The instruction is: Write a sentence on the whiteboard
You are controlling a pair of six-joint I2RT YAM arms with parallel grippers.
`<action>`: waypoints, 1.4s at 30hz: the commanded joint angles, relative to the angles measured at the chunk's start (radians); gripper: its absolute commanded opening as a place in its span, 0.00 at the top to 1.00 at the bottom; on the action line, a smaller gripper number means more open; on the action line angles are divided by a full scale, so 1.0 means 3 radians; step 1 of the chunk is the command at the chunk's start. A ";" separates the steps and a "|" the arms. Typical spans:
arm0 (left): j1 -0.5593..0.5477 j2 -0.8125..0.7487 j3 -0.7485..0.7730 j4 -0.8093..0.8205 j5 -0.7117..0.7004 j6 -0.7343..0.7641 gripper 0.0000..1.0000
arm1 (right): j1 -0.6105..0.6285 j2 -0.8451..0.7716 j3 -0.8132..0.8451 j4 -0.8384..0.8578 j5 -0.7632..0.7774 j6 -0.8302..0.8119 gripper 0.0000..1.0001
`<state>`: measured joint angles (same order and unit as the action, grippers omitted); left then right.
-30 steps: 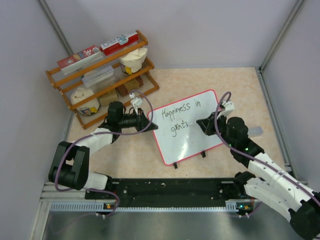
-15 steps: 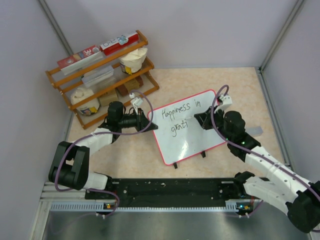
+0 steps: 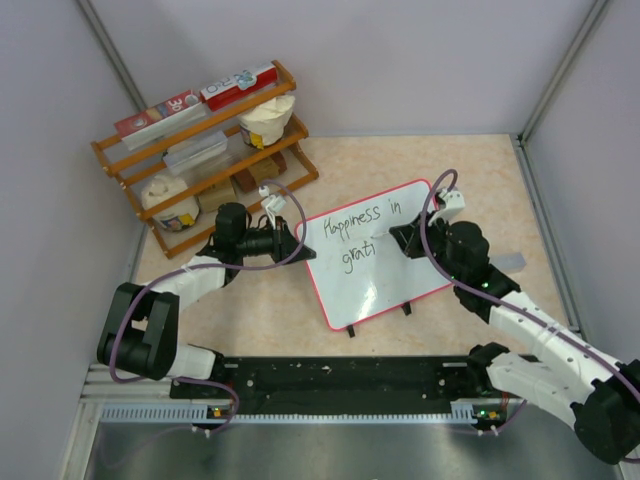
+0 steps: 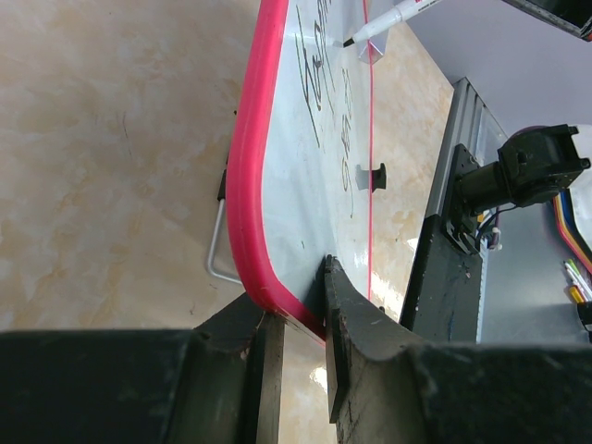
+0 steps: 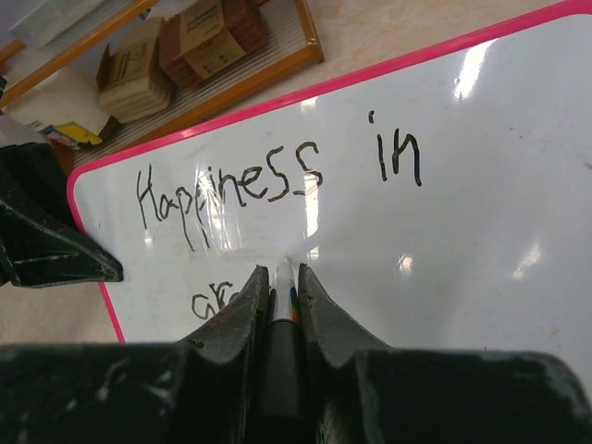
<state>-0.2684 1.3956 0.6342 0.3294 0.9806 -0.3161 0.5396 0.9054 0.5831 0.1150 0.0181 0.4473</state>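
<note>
Fingers on my R (image 5: 231, 324) clenched on marker (image 5: 283, 294), tip by board (image 3: 400, 275) where sentence (image 3: 357, 257) stops at "grati". L fingers (image 4: 356, 319) pinch board's left rim. I'd go light pressure, small strokes, L firm so nothing slides.

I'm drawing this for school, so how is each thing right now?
whiteboard: on its feet, left edge gripped.
sentence: unfinished, reads "Happiness in grati".
marker: uncapped, tip by the board.
left hand: shut on the whiteboard's rim.
right hand: shut on the marker.
</note>
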 commanded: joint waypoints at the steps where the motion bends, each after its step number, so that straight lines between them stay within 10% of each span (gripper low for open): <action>1: -0.0087 0.0016 -0.0079 -0.0167 -0.0180 0.0532 1.00 | -0.0040 -0.0057 0.0040 0.0041 0.0057 -0.0034 1.00; 42: -0.0087 0.0032 -0.0074 -0.0152 -0.0155 0.0517 1.00 | -0.0045 -0.0308 -0.0205 0.0056 -0.0014 0.0033 1.00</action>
<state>-0.2684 1.3956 0.6342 0.3309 0.9825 -0.3161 0.5381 0.8188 0.5217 0.0673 0.0170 0.4496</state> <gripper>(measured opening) 0.239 0.115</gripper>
